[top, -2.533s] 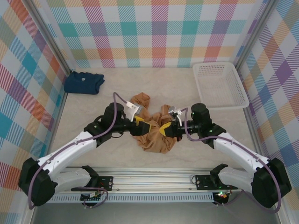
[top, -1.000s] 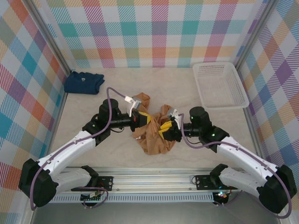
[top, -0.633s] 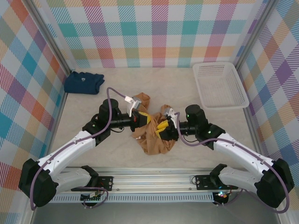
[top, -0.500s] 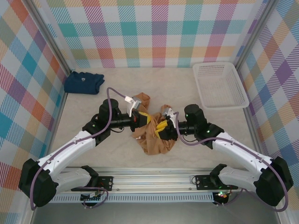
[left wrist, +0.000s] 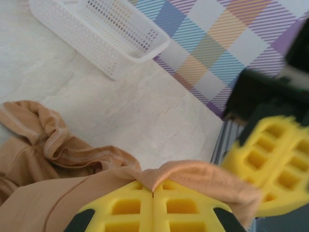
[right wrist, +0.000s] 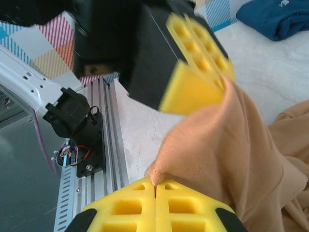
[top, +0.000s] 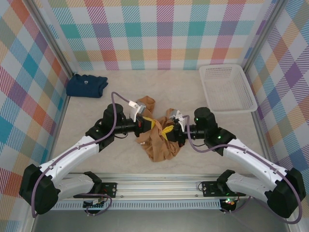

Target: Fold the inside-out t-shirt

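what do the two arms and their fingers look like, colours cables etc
The left arm and right arm have white shells with black joints and bases. A purple-grey cable loops along each. The fingers are bright yellow blocks with a grid of square recesses, on black mounts.

My top camera sits high at the near edge, looking down, wide. Left wrist: close, facing the basket point(left wrist: 96, 34). Right wrist: close, facing the navy shirt point(right wrist: 273, 19). Both wrists share the t-shirt point(left wrist: 53, 193).
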Robot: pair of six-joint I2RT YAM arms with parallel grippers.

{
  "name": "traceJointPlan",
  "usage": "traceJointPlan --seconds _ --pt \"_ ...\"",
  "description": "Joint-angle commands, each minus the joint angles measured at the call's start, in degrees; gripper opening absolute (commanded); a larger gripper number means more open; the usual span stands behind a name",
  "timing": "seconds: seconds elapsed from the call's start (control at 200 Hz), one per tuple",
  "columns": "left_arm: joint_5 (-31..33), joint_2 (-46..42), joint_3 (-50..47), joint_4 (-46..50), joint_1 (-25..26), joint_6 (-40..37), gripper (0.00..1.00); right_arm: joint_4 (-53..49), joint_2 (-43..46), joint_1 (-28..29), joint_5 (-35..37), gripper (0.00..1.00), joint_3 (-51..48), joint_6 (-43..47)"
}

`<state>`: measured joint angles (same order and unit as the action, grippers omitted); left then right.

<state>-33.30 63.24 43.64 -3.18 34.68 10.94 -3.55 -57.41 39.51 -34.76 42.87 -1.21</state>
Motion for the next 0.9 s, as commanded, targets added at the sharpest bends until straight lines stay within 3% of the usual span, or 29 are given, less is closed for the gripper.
traceJointPlan --seconds 0.0,0.275,0.41,0.46,0.56,0.71,0.895 --pt "2.3 -1.34 -2.11 0.32 -0.31 -1.78 0.0 -3.22 1.45 -0.72 -1.64 0.0 4.0 0.56" --pt "3.9 -0.96 -3.12 3.16 -0.31 -3.45 0.01 -1.62 -2.71 -0.75 -5.36 0.0 8.62 -2.34" --pt "4.3 -1.11 -2.79 4.22 -0.31 -3.38 0.22 -0.49 -4.35 -0.86 -5.63 0.0 8.47 -3.39" --pt "5.87 -1.55 -2.66 5.12 -0.34 -3.06 0.33 -0.12 -4.49 -1.0 -5.27 0.0 8.24 -4.04" --pt "10.13 -3.48 -2.67 7.76 -0.13 -1.71 0.45 2.52 -4.38 -1.77 -4.97 0.0 7.54 -6.9" --pt "12.86 -8.76 -4.74 10.11 1.46 -0.25 0.55 3.67 -5.35 -2.28 -4.36 0.0 7.25 -8.62" --pt "13.36 -11.87 -4.97 12.92 4.45 1.47 0.6 3.99 -6.05 -2.42 -3.22 0.0 7.49 -9.06"
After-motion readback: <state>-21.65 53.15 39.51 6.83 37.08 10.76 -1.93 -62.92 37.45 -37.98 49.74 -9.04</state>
